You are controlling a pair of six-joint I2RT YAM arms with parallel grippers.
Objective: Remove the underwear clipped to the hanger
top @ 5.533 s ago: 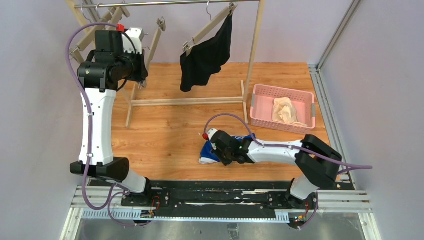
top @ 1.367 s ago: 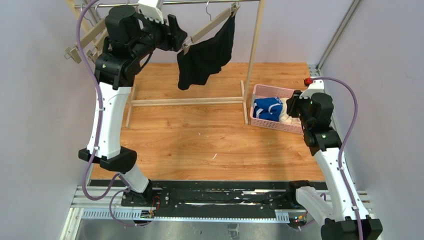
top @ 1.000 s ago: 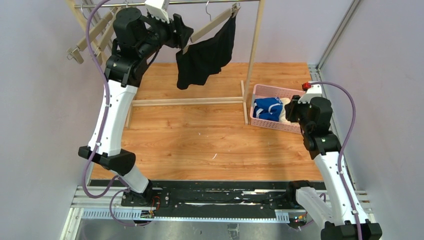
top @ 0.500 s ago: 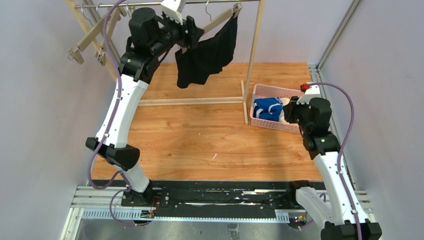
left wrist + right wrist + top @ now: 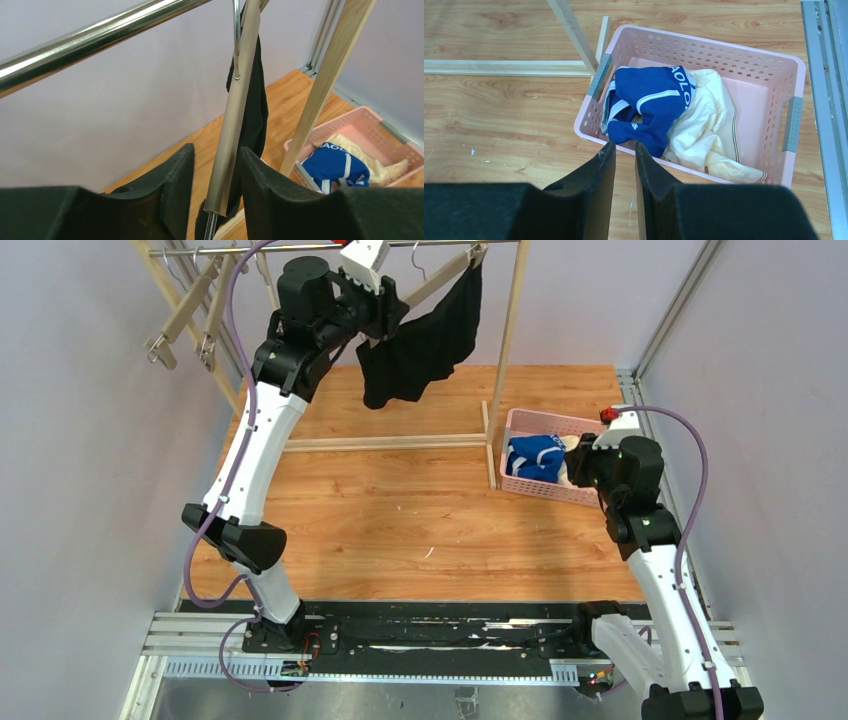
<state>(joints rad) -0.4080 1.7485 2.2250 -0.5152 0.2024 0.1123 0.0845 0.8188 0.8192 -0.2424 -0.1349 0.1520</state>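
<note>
Presently hanging: black underwear (image 5: 420,345), clipped to tilted wooden hanger (image 5: 235,115) on rail (image 5: 100,35).
Handling: judged soft, light, limp; best pinched near its clipped upper edge.
Left gripper (image 5: 216,150): part-open, straddling hanger bar, gripping nothing.
Right gripper (image 5: 625,147): narrow gap, empty, above basket (image 5: 724,42).
Binned: blue underwear (image 5: 649,95), cream underwear (image 5: 704,135).
Obstacle: rack post (image 5: 325,85) beside cloth.
</note>
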